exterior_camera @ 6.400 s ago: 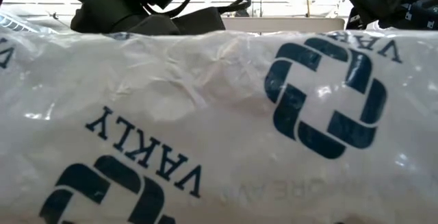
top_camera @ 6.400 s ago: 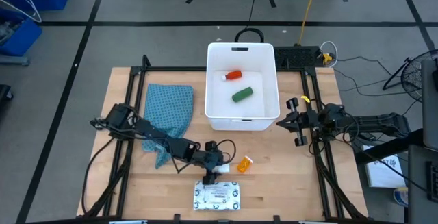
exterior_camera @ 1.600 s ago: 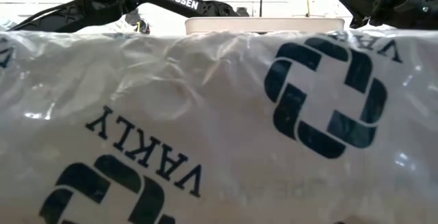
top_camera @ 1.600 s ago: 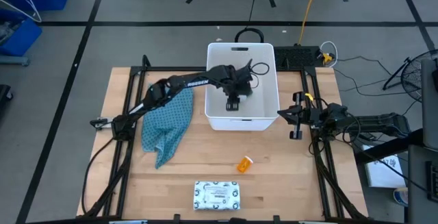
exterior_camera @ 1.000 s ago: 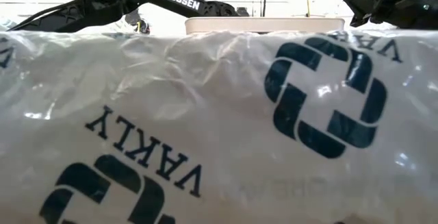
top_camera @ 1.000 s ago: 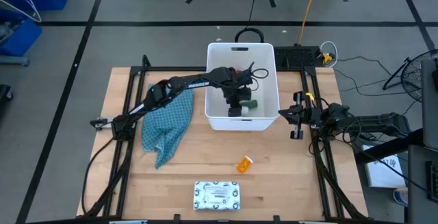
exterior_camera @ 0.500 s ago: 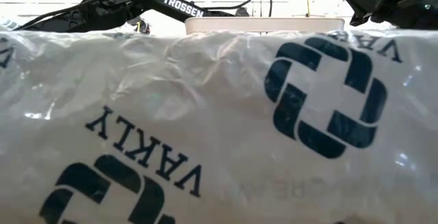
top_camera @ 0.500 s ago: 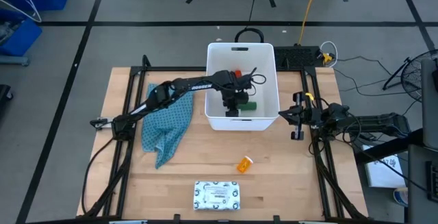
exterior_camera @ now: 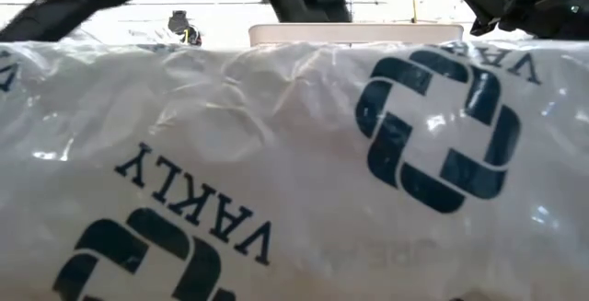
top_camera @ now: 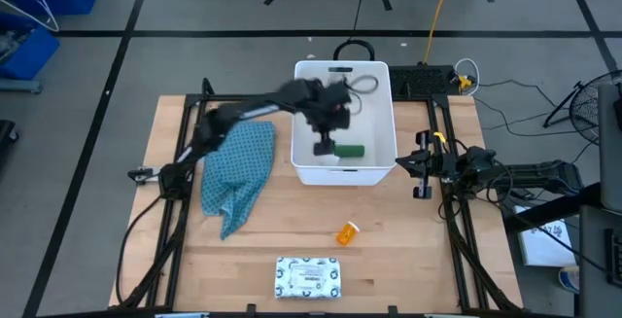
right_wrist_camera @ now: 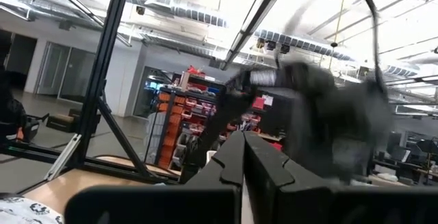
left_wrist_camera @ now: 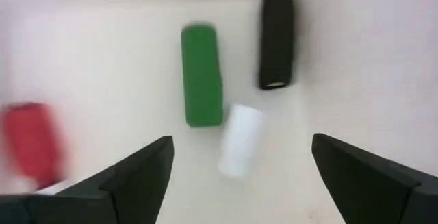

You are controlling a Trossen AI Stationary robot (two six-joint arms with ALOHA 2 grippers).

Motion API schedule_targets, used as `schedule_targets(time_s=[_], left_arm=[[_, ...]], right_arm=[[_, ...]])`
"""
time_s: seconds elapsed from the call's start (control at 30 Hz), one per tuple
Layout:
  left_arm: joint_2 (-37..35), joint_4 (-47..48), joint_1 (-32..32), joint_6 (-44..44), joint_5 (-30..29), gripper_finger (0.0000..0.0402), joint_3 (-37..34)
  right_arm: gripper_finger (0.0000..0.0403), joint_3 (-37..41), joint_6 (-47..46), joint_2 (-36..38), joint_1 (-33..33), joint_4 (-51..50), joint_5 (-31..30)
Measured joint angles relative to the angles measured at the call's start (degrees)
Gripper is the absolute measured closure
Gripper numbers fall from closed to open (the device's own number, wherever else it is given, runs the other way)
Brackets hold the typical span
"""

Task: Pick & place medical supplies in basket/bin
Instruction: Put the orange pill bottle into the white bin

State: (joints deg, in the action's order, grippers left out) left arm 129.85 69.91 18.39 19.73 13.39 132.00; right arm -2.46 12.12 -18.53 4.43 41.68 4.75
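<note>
My left gripper (top_camera: 328, 116) hangs open and empty above the white bin (top_camera: 305, 167), blurred by its motion. Its wrist view looks down between the spread fingers (left_wrist_camera: 241, 142) onto the bin floor, where the green oblong piece (left_wrist_camera: 201, 73), the small white bottle (left_wrist_camera: 239, 140) and the red tube (left_wrist_camera: 31, 142) lie flat. The orange pill bottle (top_camera: 346, 232) lies on the table in front of the bin. The white dotted packet (top_camera: 308, 276) rests flat near the near edge. My right gripper (top_camera: 420, 168) waits shut to the right of the bin.
A blue patterned cloth (top_camera: 238, 170) lies crumpled left of the bin. In the low view the packet (exterior_camera: 276, 172) fills nearly the whole picture, with the bin rim (exterior_camera: 354, 32) and both arms showing behind it. Black frame rails run along both table sides.
My left gripper was low inside the bin near its near wall; it has now risen fast and swung back toward the bin's far left, leaving the items lying on the bin floor.
</note>
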Motion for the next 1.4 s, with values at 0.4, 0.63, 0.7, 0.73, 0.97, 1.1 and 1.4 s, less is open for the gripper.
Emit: schedule_targets(time_s=[0.4, 0.63, 0.7, 0.73, 0.97, 1.1, 1.4], left_arm=[[-38.00, 0.17, 1.48, 5.11, 1.29, 0.0319, -21.83], [-66.70, -36.85, 1.86, 2.29, 8.48, 0.0392, -66.48], [-73.49, -48.78, 1.68, 0.13, 7.89, 0.0398, -79.10], [-76.80, -54.24, 1.81, -1.16, 7.57, 0.0398, -84.61], [-95.27, -85.24, 3.63, -14.92, 9.49, 0.0400, -112.57], [-100.27, -89.20, 3.54, -18.16, 8.39, 0.0400, -119.89], [-114.14, -83.37, 3.56, -16.52, 2.88, 0.0401, -125.47]], right_arm=[[0.0403, 0.00, 0.69, -0.02, -0.02, -2.19, 0.02], [0.0403, 0.00, 0.37, -0.02, -0.02, -2.32, 0.02], [0.0403, 0.00, 0.37, -0.03, -0.02, -2.54, 0.02], [0.0403, 0.00, 0.28, -0.04, -0.02, -2.55, 0.02], [0.0403, -0.01, 0.08, -0.03, -0.02, -2.96, 0.02], [0.0403, -0.02, 0.85, -0.04, -0.02, -3.61, 0.02], [0.0403, -0.02, -0.90, -0.04, -0.02, -4.66, -0.02]])
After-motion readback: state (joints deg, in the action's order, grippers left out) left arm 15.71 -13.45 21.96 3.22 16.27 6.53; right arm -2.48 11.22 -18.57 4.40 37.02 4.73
